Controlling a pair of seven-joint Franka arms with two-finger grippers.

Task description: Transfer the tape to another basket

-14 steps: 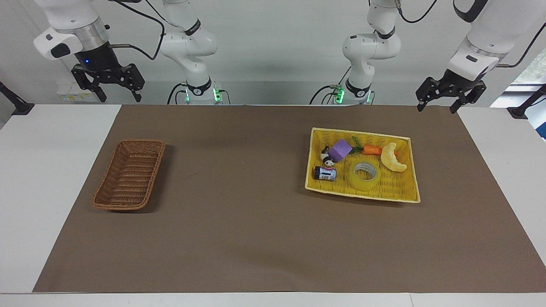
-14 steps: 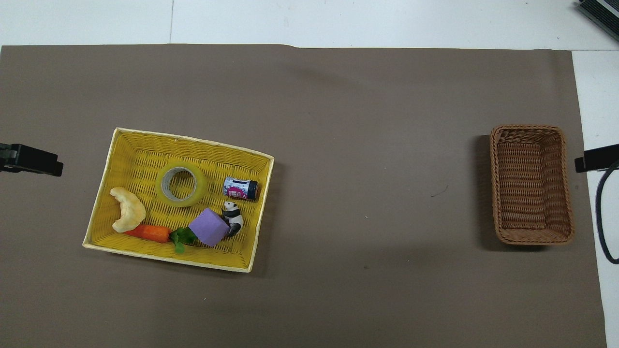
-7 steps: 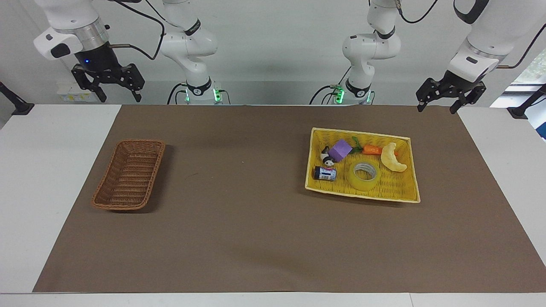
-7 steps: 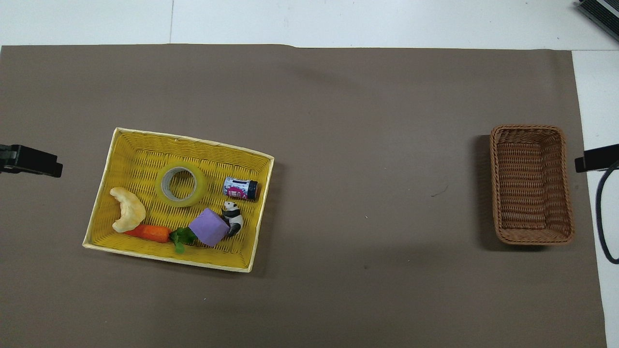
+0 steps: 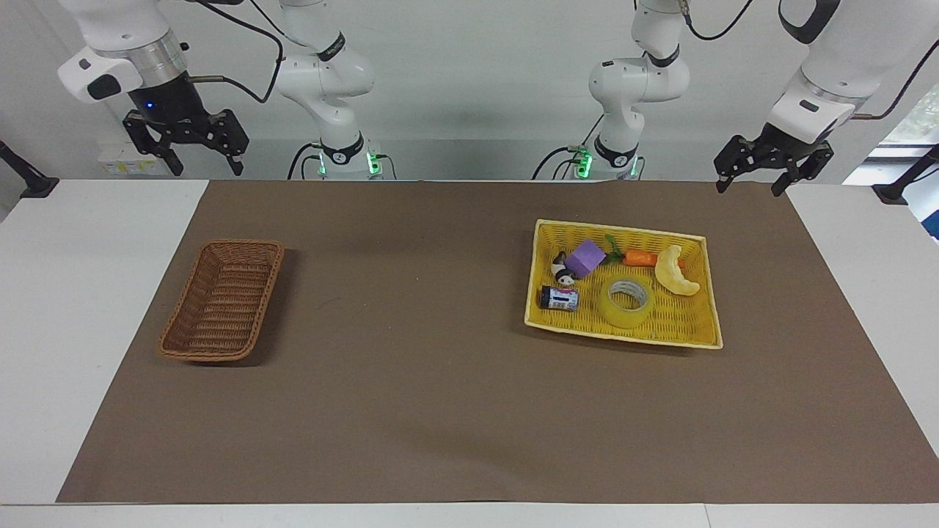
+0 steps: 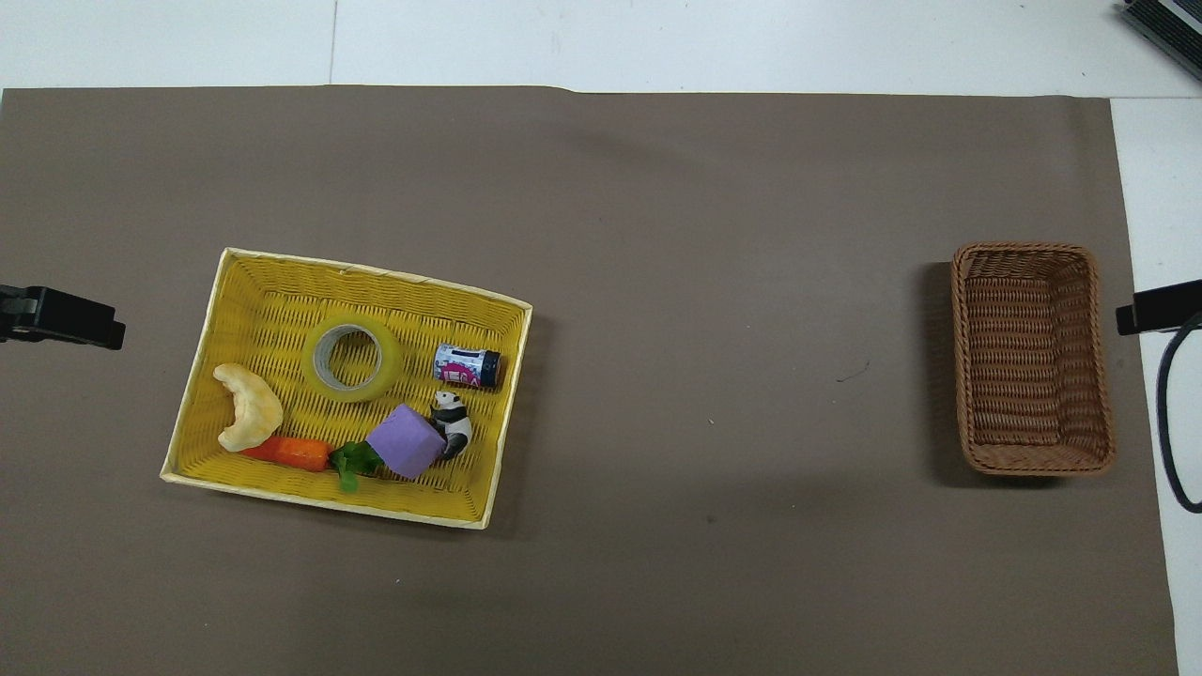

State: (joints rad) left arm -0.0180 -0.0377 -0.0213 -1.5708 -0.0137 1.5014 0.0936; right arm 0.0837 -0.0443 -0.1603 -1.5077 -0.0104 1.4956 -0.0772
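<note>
The tape (image 5: 627, 301) lies flat in the yellow tray (image 5: 697, 334), centre right of the facing frame, ringed by 5 toys. The wicker basket (image 5: 222, 301) sits empty at centre left. Both claws are seen apart, left gripper (image 5: 755, 174) upper right, right gripper (image 5: 193, 150) upper left (neither is holding anything). No step is judged begun; a descent onto the tape's rim is called for.

1. The tape (image 6: 353, 358) lies flat in the yellow tray basket (image 6: 235, 282), core facing up.
2. Beside it lies a small can (image 6: 466, 366); nearer the robots sit a crescent toy (image 6: 248, 407), carrot (image 6: 293, 453), purple block (image 6: 406, 441) and panda (image 6: 454, 421).
3. The brown wicker basket (image 6: 1031, 358) sits well apart, toward the right arm's end.
4. A dark tip of the left gripper (image 6: 62, 318) shows at one edge of the view, and a tip of the right gripper (image 6: 1157, 307) at the other.
</note>
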